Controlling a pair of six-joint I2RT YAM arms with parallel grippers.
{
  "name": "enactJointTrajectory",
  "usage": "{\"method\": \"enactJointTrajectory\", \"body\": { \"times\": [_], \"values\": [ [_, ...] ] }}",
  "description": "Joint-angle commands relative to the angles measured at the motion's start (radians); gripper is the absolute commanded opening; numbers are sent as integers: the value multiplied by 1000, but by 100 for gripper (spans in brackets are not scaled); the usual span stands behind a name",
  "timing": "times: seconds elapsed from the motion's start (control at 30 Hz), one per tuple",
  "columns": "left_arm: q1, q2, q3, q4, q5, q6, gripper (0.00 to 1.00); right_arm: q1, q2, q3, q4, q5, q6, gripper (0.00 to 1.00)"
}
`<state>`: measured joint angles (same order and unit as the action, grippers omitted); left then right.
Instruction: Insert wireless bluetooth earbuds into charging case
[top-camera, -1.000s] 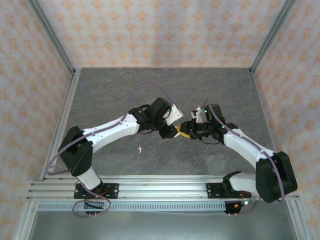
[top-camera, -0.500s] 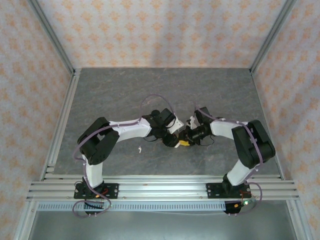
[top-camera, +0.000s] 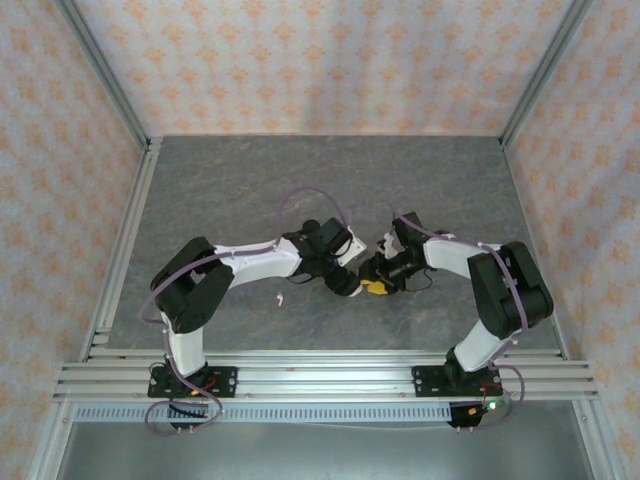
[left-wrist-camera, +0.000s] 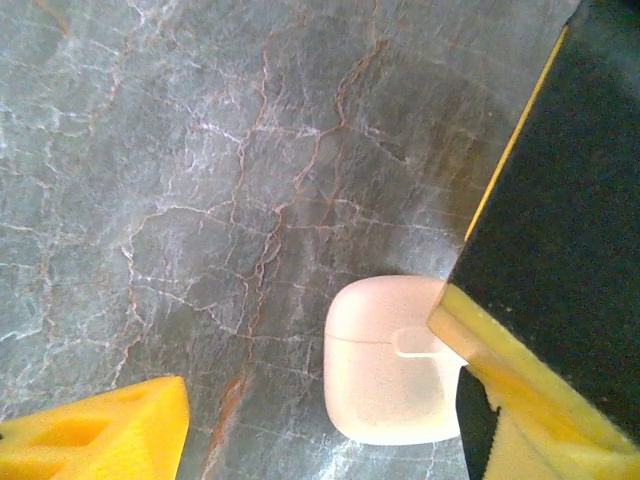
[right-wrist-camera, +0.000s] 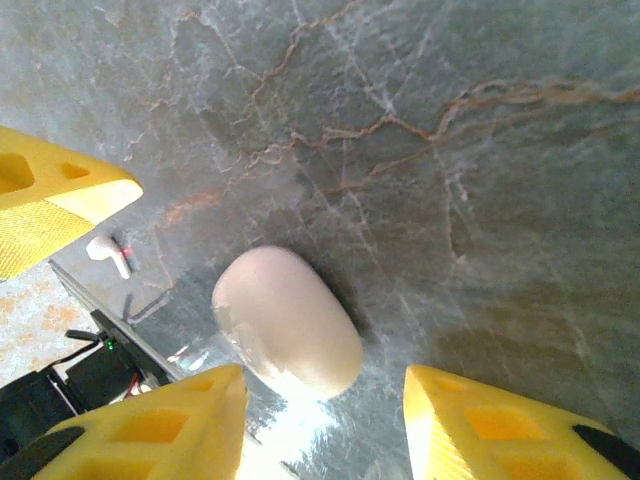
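you have a grey marbled worktop (top-camera: 220, 190) under everything, boxed in by patterned walls (top-camera: 300, 60), with an aluminium rail (top-camera: 320, 375) across the near edge. on it your left arm (top-camera: 250, 262) and right arm (top-camera: 470, 262) both fold inward and meet a little nearer you than the middle of the worktop, wrists close together.

your left end effector (top-camera: 348, 284) points down at the worktop. from its wrist camera the jaws stand wide. one yellow finger (left-wrist-camera: 100, 430) sits at the lower left and a finger of the right end effector, black-backed with a yellow edge, stands at the right. nothing is pinched between them. your right end effector (top-camera: 374, 284) faces it from the other side. its two yellow fingers (right-wrist-camera: 490, 425) are parted too and grip nothing.

the charging case (left-wrist-camera: 385, 375), a white rounded pebble, lies on the worktop with its lid shut and the seam showing. it sits right against the right end effector's black-backed finger, well apart from the left end effector's yellow one. from the right wrist camera it lies in the gap between the right fingers, close to one and clear of the other.

one white earbud (top-camera: 281, 298) lies loose on the worktop, just on your side of the left arm, apart from the case and outside both end effectors.
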<state>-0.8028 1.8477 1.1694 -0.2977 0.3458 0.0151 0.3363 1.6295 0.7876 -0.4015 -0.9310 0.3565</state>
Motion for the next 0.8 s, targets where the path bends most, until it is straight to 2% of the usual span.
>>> {"method": "enactJointTrajectory", "body": {
  "times": [0.0,0.23,0.53,0.77],
  "values": [
    [-15,-85,3,77,-40,-28,70,-9,-55,4,-65,-13,-25,46],
    [-36,-123,-24,62,-17,32,70,-46,-124,-7,-98,7,-39,46],
    [-80,-27,-16,29,-45,41,71,-62,-164,-22,-138,77,-37,46],
    [-85,-12,-46,47,-58,30,72,-81,-206,-41,-164,156,-17,47]
  ]
}}
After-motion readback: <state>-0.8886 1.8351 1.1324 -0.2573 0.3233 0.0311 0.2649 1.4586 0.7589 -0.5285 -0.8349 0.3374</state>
